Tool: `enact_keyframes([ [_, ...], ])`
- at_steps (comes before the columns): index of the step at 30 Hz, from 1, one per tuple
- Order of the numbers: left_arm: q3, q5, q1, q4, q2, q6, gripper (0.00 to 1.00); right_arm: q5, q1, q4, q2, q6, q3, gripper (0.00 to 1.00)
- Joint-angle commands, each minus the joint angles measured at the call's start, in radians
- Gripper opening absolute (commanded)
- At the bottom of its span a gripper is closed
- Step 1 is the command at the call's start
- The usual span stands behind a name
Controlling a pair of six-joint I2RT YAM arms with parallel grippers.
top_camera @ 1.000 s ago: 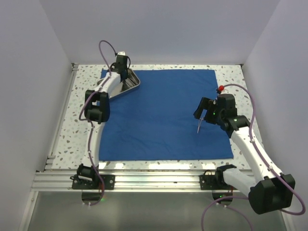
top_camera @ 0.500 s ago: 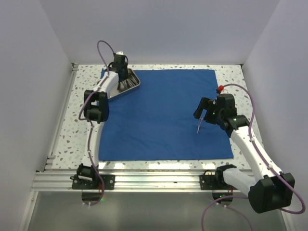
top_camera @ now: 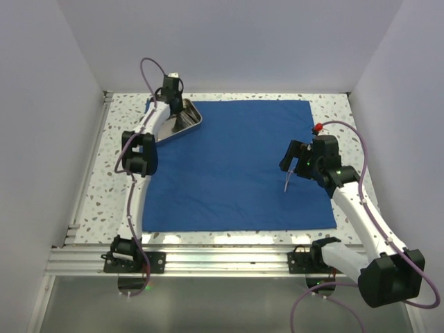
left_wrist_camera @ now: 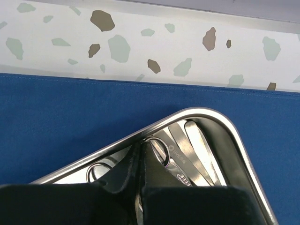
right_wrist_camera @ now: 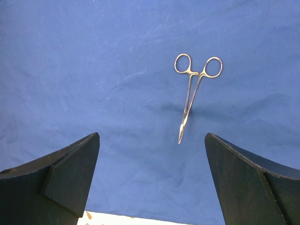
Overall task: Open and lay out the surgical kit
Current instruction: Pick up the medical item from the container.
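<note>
While the royal-blue rectangular cloth wrap (top_camera: 229, 166) lies opened out flat over the speckled white table (top_camera: 94, 194), the shiny steel tray with rounded corners (top_camera: 189, 121) sits on the cloth's far left corner. The left gripper (left_wrist_camera: 141, 150) reaches down into that tray with its black fingers (left_wrist_camera: 124, 171) pressed together. A thin silver sliver shows between them, but I cannot tell whether anything is pinched there. Just beyond the fingertips, flat silver tweezers (left_wrist_camera: 192, 150) lie against the tray's wall, with the ring handle of another silver instrument (left_wrist_camera: 159, 147) beside them.

Over the right side of the cloth, the right gripper (right_wrist_camera: 152, 136) hangs with its black fingers (right_wrist_camera: 70, 173) spread wide and holding nothing. Slim silver ring-handled forceps (right_wrist_camera: 188, 93) lie on the cloth beyond them, apart from both fingers, rings pointing away from the gripper
</note>
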Motion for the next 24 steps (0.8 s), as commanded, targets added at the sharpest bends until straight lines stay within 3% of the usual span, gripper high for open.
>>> enact_keyframes([
  [1,-0.079,-0.012,-0.004,-0.107,0.001,0.015,0.00,0.009,0.003,0.023,-0.002,-0.018,0.006,0.99],
  [10,-0.351,-0.061,-0.004,0.082,-0.272,0.012,0.00,0.016,0.003,0.028,0.000,-0.016,0.001,0.99],
  [24,-0.355,-0.092,-0.004,0.126,-0.421,0.038,0.00,0.018,0.002,0.034,-0.016,-0.016,-0.011,0.99],
])
